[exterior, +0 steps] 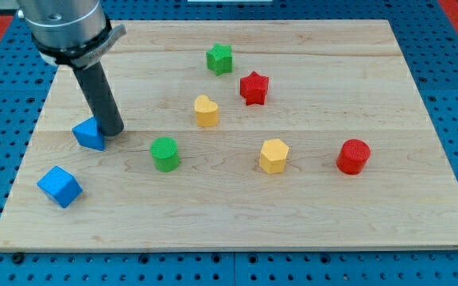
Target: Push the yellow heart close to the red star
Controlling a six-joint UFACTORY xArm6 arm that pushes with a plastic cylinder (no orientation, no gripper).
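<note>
the arm came down from the view's top left, its grey cylindrical body tapering into a straight dark rod that leaned slightly toward the view's right as it dropped. my tip (112,131) stood on the wooden board (356,222), touching or just beside the right edge of a blue block (90,133) of unclear shape. the rod carried no fingers, so nothing was held; it only pressed against the board.

the yellow heart (206,111) sat near the board's middle, well apart from my tip toward the view's right. it looked matte yellow, with a lighter top face and darker sides. its notch seemed to face the view's top left, though its long axis could not be told. the red star (254,87) lay near it, up and to the view's right, with a gap between them.
</note>
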